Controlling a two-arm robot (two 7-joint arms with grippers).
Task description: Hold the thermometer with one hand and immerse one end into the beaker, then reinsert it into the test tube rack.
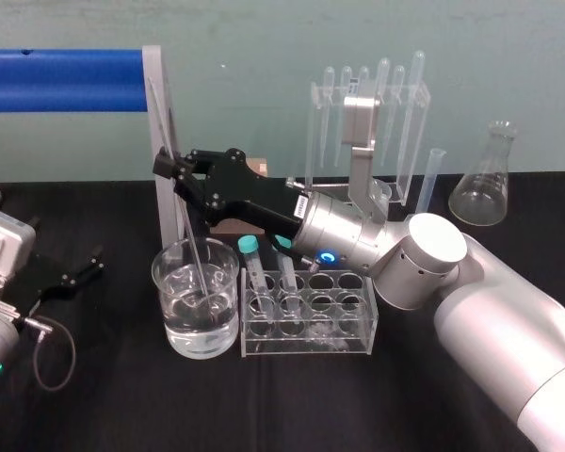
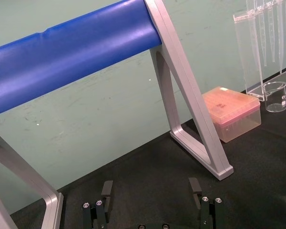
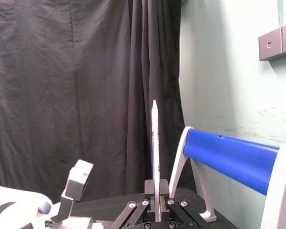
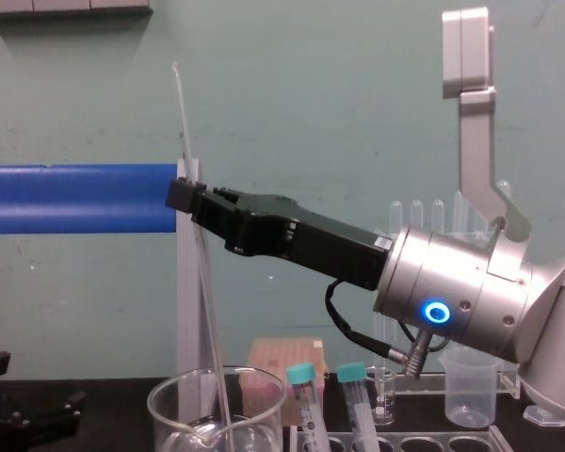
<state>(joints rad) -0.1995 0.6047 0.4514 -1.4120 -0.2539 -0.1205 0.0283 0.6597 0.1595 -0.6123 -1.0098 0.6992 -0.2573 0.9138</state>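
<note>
1. Head view: the long black right gripper (image 1: 174, 169), on a thick silver wrist with a glowing blue ring, reaches in from the robot's right and sits above the wide clear glass beaker (image 1: 162, 278).
2. Its fingers are pinched tight on the very long, thin clear glass thermometer (image 1: 192, 235). They grip it partway up, so rod shows both above and below them.
3. The thermometer is tilted, with its upper end leaning toward the robot's left. Its lower end is inside the beaker, down in the clear liquid that fills the lower part. Whether the tip touches the bottom cannot be told.
4. The low clear plastic test tube rack (image 1: 358, 315) stands on the black table (image 1: 122, 405), just beside the beaker on the robot's right. Two teal-capped tubes (image 1: 250, 247) stand in the rack at the end nearest the beaker.
5. Chest view: the right gripper (image 4: 184, 193) clamps the thermometer (image 4: 210, 311) above the beaker's rim (image 4: 169, 395).
6. Right wrist view: the thermometer (image 3: 155, 143) rises from between the closed fingers (image 3: 150, 202).
7. The small black left gripper (image 1: 83, 268) rests at the table's left, well apart from the beaker. In the left wrist view its fingers (image 2: 107, 188) are spread wide.
8. At the back of the table are a blue padded bar (image 1: 61, 80), a tall clear acrylic pipette stand (image 1: 325, 141) and a glass conical flask (image 1: 485, 184).
</note>
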